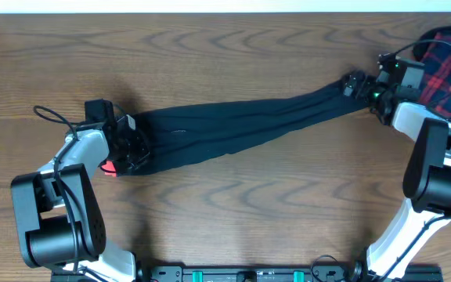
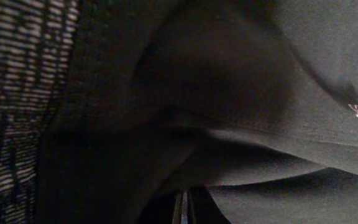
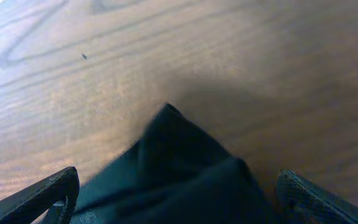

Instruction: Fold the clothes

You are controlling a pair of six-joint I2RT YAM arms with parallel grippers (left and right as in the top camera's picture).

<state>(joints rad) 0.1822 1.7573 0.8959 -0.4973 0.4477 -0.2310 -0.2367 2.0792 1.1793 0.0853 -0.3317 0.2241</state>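
The black trousers (image 1: 241,129) lie stretched across the wooden table from lower left to upper right. Their waistband end, with a bit of red-orange edge (image 1: 110,167), is at my left gripper (image 1: 135,145). That gripper looks shut on the waistband. Black fabric (image 2: 241,81) and the grey-flecked waistband (image 2: 17,93) fill the left wrist view and hide all but the fingertips. The leg end is at my right gripper (image 1: 353,84). In the right wrist view its fingers (image 3: 178,193) stand wide apart, open, with the leg tip (image 3: 173,149) lying between them.
A red-and-black plaid garment (image 1: 449,63) lies at the far right corner, just behind the right arm. Bare wooden table (image 1: 225,55) shows behind and in front of the trousers.
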